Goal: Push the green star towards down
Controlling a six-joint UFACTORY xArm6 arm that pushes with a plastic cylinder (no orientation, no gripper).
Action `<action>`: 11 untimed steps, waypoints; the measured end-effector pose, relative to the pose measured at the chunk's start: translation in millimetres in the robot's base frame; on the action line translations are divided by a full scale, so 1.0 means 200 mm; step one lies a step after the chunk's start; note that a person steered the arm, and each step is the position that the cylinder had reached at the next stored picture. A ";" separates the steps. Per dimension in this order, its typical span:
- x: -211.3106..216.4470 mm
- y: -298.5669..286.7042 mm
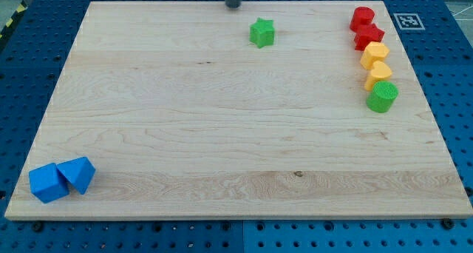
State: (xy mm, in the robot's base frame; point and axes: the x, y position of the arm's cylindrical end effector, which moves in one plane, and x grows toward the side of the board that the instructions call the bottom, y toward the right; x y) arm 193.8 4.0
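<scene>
Wood board (pixel 222 135): green star (pixel 261 32) just below-right of end effector tip (pixel 233 6), apart, grasping nothing.

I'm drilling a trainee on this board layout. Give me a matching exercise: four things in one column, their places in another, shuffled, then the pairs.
Things:
1. green star
2. my tip
3. two blue blocks
4. green cylinder

Places:
A. view's bottom left corner
B. top edge, up-left of the star, apart from it
C. lowest of the row at the view's right
D. upper middle of the board

Pairs: 1-D, 2-B, 3-A, 4-C
</scene>
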 end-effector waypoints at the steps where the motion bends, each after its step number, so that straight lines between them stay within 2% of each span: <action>1: 0.00 0.00; 3: 0.35 0.04; 4: 0.36 0.17; 6: 0.36 0.20; 8: 0.66 0.22; 9: 0.69 0.22; 10: 0.84 0.22; 11: 0.85 0.19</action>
